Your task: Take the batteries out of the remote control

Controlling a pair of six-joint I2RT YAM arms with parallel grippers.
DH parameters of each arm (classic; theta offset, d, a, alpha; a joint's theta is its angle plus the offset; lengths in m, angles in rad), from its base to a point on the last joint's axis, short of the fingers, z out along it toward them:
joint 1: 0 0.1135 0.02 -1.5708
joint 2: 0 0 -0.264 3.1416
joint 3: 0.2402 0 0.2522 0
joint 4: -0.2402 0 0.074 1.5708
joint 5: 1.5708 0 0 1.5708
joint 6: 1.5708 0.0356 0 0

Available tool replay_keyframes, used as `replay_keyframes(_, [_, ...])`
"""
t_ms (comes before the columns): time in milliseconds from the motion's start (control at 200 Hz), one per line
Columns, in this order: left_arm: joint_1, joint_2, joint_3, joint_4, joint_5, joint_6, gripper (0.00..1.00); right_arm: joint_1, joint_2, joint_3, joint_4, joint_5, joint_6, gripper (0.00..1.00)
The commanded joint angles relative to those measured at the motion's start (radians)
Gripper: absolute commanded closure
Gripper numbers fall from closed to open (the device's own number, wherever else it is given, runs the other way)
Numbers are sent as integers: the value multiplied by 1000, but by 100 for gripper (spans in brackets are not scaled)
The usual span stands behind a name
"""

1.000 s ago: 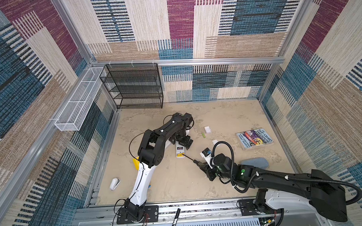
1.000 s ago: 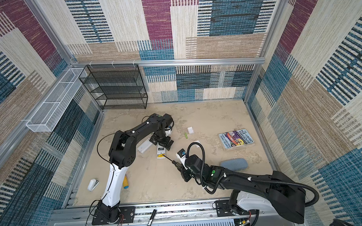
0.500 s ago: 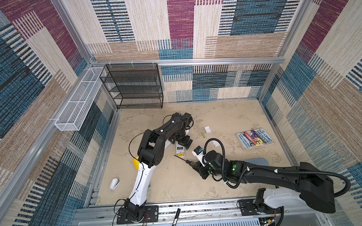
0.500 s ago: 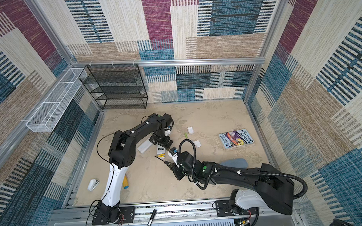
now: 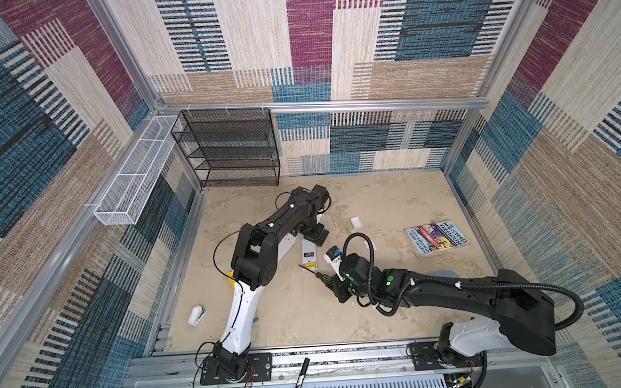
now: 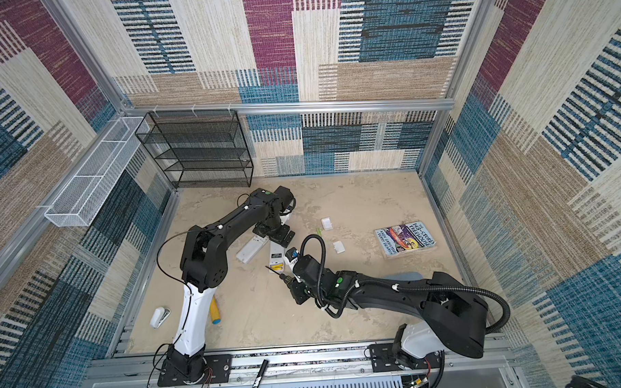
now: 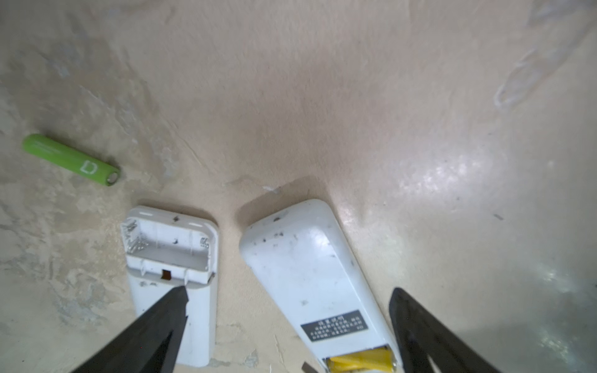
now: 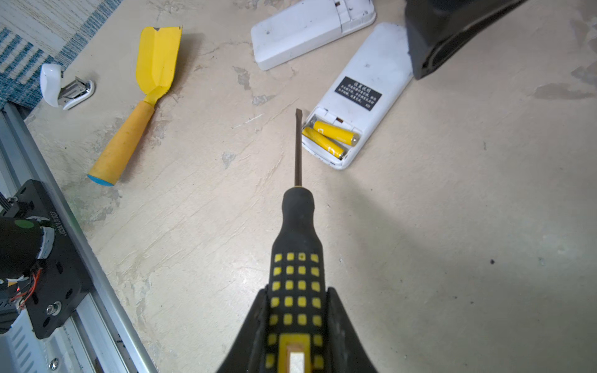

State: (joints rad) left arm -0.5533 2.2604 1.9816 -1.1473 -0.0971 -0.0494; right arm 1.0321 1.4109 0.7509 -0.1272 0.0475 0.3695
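While the right claw [image 8: 297, 290], clenched on the screwdriver [image 8: 298, 222], aims its tip beside the two yellow batteries [image 8: 332, 133] seated in the open remote [image 8: 371, 71], the released left claw [image 7: 289, 292] grips nothing, so a pry could skid the remote away.

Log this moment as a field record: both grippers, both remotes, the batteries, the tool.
left gripper: open, empty, above the white remote control with a black label
right gripper: shut on the black-and-yellow-handled screwdriver
screwdriver tip: beside that remote's open compartment; contact unclear
yellow cylindrical batteries: two, seated in that compartment
second white remote control: compartment open and empty
green cylindrical battery: one seen, loose on the beige tabletop
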Motion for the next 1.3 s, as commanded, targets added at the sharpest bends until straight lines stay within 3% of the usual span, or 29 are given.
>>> replay_keyframes(0, [0,-16,14,-4,15,19,1,2,8,22,-38,35,36,100])
replay_keyframes(386, [1,-46,-27,-2,-1,26,1,3,-34,42,-202,159,71,100])
replay_keyframes(826, [3,-129,-253,100,25,54,1,0,-145,-49,-165,167,31,100])
replay_keyframes(966, [18,-231,-358,197,99,111,1,0,-187,-86,-153,149,19,100])
replay_keyframes(1087, [21,-304,-444,239,220,246,1,-2,-229,-110,-138,132,14,100])
replay_keyframes(1297, [20,-323,-532,240,261,396,1,-5,-265,-114,-114,149,29,100])
